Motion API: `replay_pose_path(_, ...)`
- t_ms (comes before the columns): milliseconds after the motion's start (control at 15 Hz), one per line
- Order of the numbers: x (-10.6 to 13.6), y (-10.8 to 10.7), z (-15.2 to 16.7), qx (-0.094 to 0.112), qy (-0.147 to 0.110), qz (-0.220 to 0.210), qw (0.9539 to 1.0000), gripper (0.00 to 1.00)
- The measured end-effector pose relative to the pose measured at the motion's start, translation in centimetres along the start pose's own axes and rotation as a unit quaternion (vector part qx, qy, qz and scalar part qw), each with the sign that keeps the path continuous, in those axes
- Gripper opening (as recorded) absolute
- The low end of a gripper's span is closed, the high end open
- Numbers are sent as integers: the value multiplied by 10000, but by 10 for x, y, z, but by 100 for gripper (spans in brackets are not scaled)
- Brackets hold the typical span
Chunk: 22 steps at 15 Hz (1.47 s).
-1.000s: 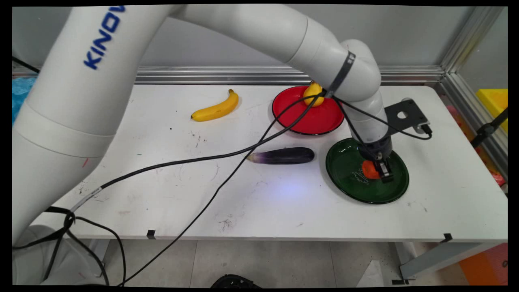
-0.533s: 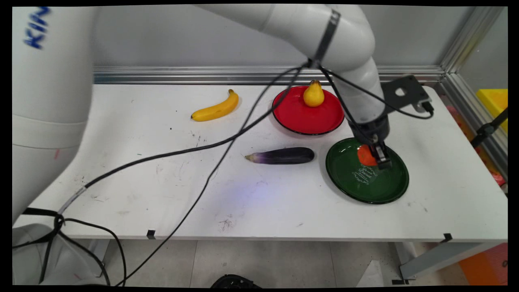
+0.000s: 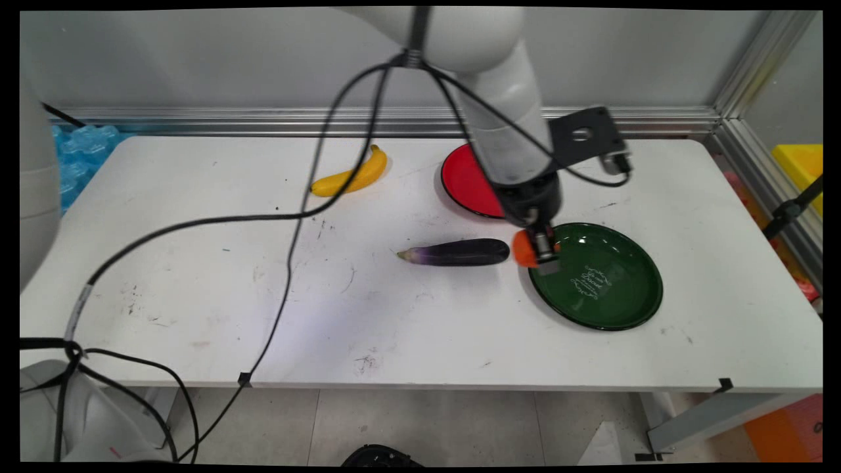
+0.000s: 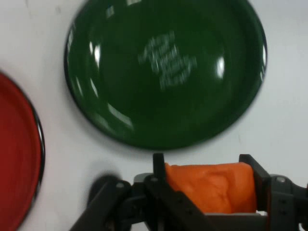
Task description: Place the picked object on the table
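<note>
My gripper (image 3: pixel 533 253) (image 4: pixel 207 166) is shut on an orange fruit (image 3: pixel 523 249) (image 4: pixel 209 185) and holds it in the air. It hangs over the left rim of the green plate (image 3: pixel 611 289) (image 4: pixel 163 72), close to the right end of the purple eggplant (image 3: pixel 456 252). The green plate holds nothing and shows white lettering in its middle. Behind the arm lies the red plate (image 3: pixel 463 180) (image 4: pixel 17 154), mostly hidden in the main view.
A yellow banana (image 3: pixel 351 175) lies at the back of the white table (image 3: pixel 197 282). Black cables hang from the arm across the table's left half. An aluminium rail runs along the back and right edges.
The gripper has lifted the orange fruit off the green plate and carried it left to the plate's rim. The arm now hides the pear on the red plate.
</note>
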Motion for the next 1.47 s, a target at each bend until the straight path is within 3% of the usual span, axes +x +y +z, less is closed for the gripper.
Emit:
replay_pose_path(333,-41,8,-11,-100,-226,118,9996,0)
replay_pose_path(667,-65,13,20,-199,-367,230,9989,0)
replay_pose_path(933,-75,16,51,-295,-440,274,9982,0)
replay_pose_path(1333,-82,13,73,-372,-397,355,9979,0)
replay_pose_path(1400,-82,13,73,-379,-385,371,9979,100)
replay_pose_path(1467,-83,12,72,-387,-371,389,9978,100)
